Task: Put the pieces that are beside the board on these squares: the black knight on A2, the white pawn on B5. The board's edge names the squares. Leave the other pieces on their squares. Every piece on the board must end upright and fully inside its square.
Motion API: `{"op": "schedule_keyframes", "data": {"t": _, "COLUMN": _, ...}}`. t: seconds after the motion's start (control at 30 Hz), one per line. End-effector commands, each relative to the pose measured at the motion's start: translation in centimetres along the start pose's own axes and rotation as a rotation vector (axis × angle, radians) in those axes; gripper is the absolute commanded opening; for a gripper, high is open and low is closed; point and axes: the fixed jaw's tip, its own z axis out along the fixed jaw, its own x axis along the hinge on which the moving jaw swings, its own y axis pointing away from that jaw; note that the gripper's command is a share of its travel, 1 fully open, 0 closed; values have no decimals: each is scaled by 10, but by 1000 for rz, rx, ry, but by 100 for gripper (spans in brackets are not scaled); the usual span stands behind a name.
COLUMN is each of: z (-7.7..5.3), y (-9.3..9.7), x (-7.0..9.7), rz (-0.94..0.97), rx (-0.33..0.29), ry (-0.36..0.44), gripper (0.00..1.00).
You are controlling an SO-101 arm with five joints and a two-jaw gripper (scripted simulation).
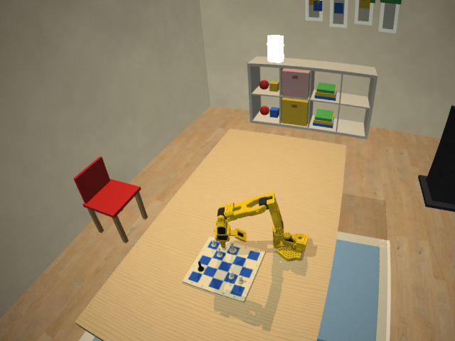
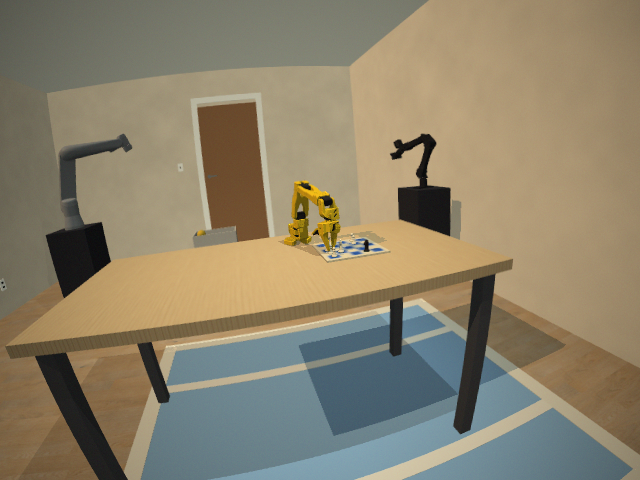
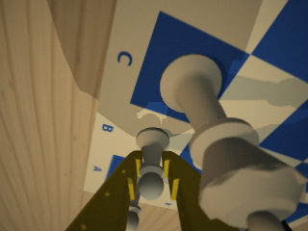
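Note:
My gripper (image 1: 222,244) is shut on the white pawn (image 3: 151,166), holding it upright by its neck. The pawn's base (image 3: 152,137) is low over the light square in the board's B column, at the edge row next to the letters; I cannot tell whether it touches. The blue and cream board (image 1: 225,268) lies on the table in front of the arm. The black knight (image 1: 200,266) stands upright on a square at the board's left edge. It also shows in the exterior view (image 2: 366,245). A taller white piece (image 3: 217,140) stands close to the right of my fingers.
Several other white pieces stand on the board: two near the gripper (image 1: 220,252) (image 1: 232,248) and two near the front (image 1: 231,275) (image 1: 240,280). The arm's base (image 1: 291,247) sits to the right of the board. A red chair (image 1: 106,194) stands beside the table.

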Motion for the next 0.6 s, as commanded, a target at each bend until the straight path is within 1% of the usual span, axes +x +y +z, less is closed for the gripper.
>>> {"op": "schedule_keyframes", "data": {"t": 0.0, "z": 2, "y": -2, "x": -2, "rz": 1, "rx": 2, "ry": -21, "gripper": 5}}
{"op": "schedule_keyframes", "data": {"t": 0.3, "z": 2, "y": -2, "x": -2, "rz": 1, "rx": 2, "ry": -21, "gripper": 9}}
{"op": "schedule_keyframes", "data": {"t": 0.57, "z": 2, "y": -1, "x": -2, "rz": 1, "rx": 2, "ry": -21, "gripper": 9}}
